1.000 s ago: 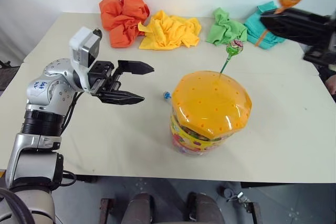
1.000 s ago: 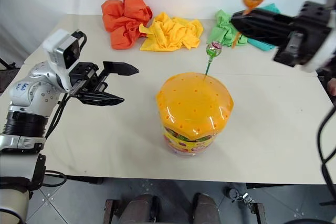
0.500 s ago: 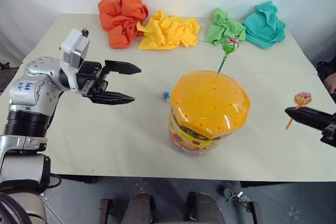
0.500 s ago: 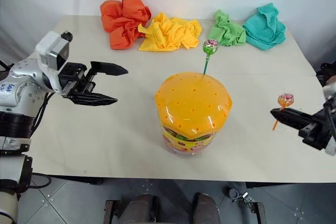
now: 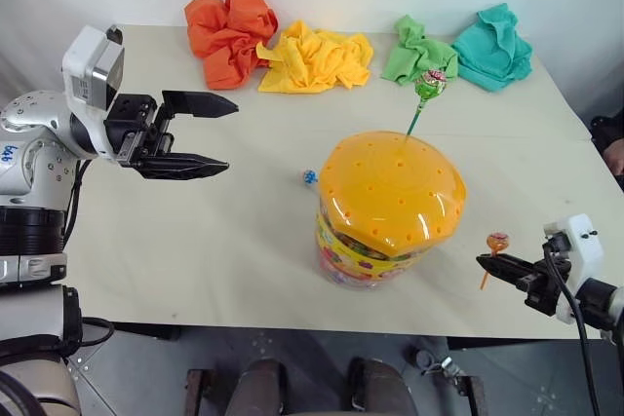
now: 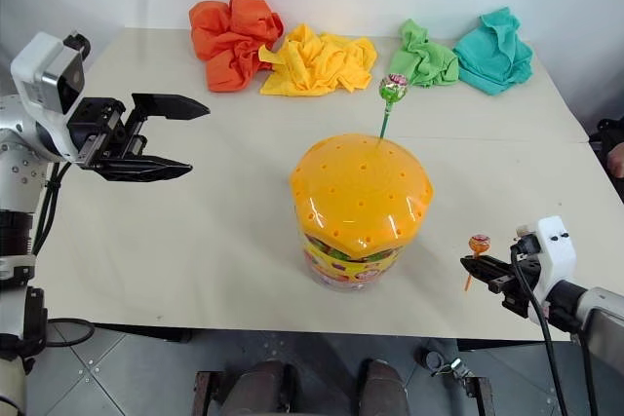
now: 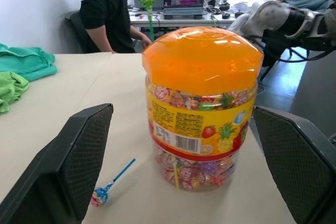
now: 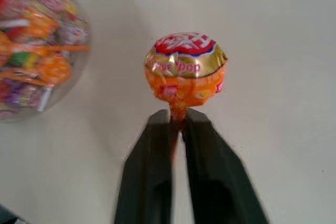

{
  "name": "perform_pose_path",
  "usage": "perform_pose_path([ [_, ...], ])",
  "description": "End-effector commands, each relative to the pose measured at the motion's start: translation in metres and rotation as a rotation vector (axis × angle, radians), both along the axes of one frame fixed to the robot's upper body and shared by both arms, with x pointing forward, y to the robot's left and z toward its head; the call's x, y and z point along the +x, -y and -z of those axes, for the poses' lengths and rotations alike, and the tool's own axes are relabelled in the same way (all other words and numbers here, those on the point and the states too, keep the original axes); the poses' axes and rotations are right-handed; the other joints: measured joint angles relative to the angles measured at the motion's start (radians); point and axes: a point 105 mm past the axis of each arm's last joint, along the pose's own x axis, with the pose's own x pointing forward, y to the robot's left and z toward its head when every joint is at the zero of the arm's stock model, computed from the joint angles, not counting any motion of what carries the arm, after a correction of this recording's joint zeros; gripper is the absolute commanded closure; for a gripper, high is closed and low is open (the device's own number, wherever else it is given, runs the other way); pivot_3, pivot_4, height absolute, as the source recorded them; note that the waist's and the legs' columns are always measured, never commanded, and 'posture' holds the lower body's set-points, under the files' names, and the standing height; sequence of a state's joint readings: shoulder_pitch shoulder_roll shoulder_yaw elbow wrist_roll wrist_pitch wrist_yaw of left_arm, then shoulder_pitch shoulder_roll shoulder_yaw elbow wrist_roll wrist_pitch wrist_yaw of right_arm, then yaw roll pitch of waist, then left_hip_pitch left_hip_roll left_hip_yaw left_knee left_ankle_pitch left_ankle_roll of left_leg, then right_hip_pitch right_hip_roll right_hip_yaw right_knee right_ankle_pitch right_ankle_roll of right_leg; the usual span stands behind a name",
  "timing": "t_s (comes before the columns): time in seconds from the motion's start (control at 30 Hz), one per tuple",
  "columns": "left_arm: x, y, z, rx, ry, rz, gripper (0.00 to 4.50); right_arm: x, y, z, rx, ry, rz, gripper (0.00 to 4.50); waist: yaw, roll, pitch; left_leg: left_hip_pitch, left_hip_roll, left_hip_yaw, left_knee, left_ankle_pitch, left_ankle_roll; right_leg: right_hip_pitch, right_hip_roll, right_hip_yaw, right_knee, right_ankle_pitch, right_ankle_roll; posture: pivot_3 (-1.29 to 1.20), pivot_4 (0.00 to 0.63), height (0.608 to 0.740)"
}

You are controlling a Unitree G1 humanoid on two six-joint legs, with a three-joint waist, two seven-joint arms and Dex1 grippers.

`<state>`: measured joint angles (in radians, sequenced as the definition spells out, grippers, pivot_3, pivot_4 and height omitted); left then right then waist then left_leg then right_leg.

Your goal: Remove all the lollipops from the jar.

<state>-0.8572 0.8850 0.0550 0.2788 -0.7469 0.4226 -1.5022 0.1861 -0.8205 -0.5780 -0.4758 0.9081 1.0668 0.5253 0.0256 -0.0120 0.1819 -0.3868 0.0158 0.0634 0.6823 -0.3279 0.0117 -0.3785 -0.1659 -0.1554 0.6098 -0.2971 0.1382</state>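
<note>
The jar [image 5: 388, 204], a clear tub with a domed orange lid, stands mid-table. A green lollipop [image 5: 430, 84] sticks up from the lid's far side. On the table to the left of the jar lies a blue lollipop [image 5: 309, 177]. My right gripper [image 5: 485, 262] is low over the table's front right, shut on the stick of the orange lollipop [image 5: 498, 242], which stands upright above its fingertips [image 8: 160, 121]. My left gripper [image 5: 232, 135] hovers open well left of the jar, pointing toward it with nothing between its fingers [image 7: 79, 161].
Four crumpled cloths lie along the back edge: orange [image 5: 229, 31], yellow [image 5: 312, 57], green [image 5: 417, 51] and teal [image 5: 492, 33]. The table's front edge [image 5: 292, 323] runs close below the jar. People sit at a desk [image 7: 113, 11] behind the table.
My right gripper has dropped from high at the back right to just above the table's front right, carrying the orange lollipop. My left gripper has drifted left, away from the jar.
</note>
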Motion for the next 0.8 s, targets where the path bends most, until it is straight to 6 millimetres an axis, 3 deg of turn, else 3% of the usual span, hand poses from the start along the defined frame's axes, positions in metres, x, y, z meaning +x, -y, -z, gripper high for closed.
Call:
perform_pose_path([
  [0.03, -0.017, -0.002, -0.010, 0.016, 0.053, 0.091, 0.00, 0.002, -0.001, -0.007, -0.012, 0.042, -0.019, 2.78, 0.000, 0.000, 0.000, 0.000, 0.000, 0.000, 0.000, 0.000, 0.000, 0.000, 0.000, 0.000, 0.000, 0.000, 0.000, 0.00, 0.150, 0.740],
  [0.17, -0.018, -0.003, -0.012, 0.012, 0.053, 0.083, 0.00, 0.002, -0.001, -0.013, -0.011, 0.073, -0.030, 1.38, 0.000, 0.000, 0.000, 0.000, 0.000, 0.000, 0.000, 0.000, 0.000, 0.000, 0.000, 0.000, 0.000, 0.000, 0.000, 0.00, 0.150, 0.740],
  [0.3, -0.016, -0.005, -0.013, 0.008, 0.052, 0.064, 0.00, -0.001, 0.000, -0.034, -0.027, 0.144, -0.055, 0.05, 0.000, 0.000, 0.000, 0.000, 0.000, 0.000, 0.000, 0.000, 0.000, 0.000, 0.000, 0.000, 0.000, 0.000, 0.000, 0.00, 0.150, 0.740],
  [0.63, -0.010, -0.024, -0.011, -0.006, 0.033, -0.041, 0.00, -0.005, -0.017, -0.126, -0.141, 0.393, -0.214, 0.02, -0.004, 0.000, 0.000, 0.001, 0.000, 0.000, 0.000, 0.000, 0.000, 0.000, 0.000, 0.000, 0.000, 0.000, 0.000, 0.00, 0.150, 0.740],
  [0.8, -0.008, -0.021, -0.004, -0.017, 0.017, -0.027, 0.00, 0.012, -0.050, -0.164, -0.111, 0.513, -0.390, 0.02, -0.005, 0.000, 0.001, 0.001, 0.000, 0.000, 0.000, 0.000, 0.000, 0.000, 0.000, 0.000, 0.000, 0.000, 0.000, 0.00, 0.150, 0.740],
])
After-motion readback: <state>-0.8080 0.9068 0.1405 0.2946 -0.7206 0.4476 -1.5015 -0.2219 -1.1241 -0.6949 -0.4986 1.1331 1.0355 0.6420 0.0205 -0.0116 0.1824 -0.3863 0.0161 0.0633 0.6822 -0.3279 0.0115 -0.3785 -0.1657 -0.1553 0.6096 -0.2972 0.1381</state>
